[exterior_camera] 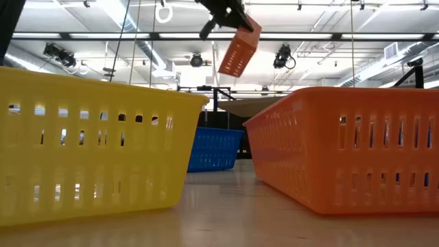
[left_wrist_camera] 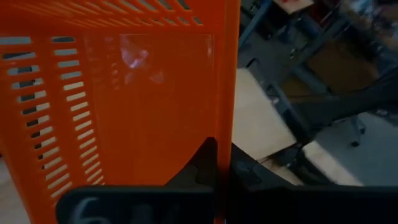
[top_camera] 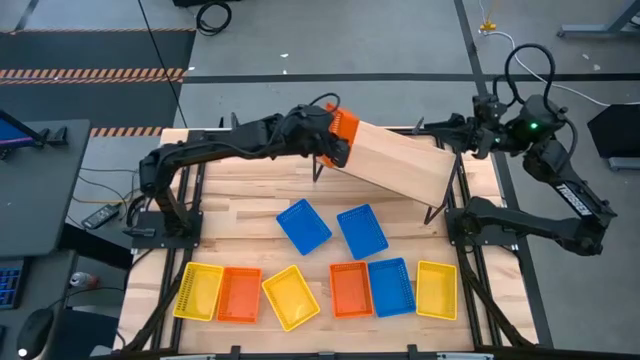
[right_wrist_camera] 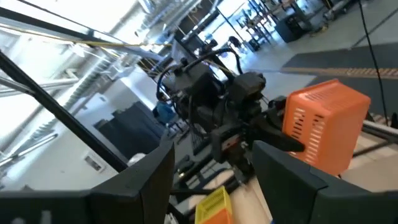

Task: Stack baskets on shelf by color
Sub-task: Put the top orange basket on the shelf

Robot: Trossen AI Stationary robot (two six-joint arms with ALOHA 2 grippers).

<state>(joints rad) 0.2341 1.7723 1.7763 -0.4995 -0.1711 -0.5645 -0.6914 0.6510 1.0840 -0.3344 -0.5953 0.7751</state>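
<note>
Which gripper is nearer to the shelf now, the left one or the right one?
Left. The left gripper holds an orange basket over the shelf end; the right gripper is just beyond its other end.

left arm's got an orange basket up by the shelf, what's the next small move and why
Probably lower it and level it out onto the shelf's left end. The left gripper is shut on the orange basket, which hangs tilted in the air over that end of the shelf. No basket shows on the shelf top, so this one would start the orange stack. The right gripper waits near the shelf's other end.
</note>
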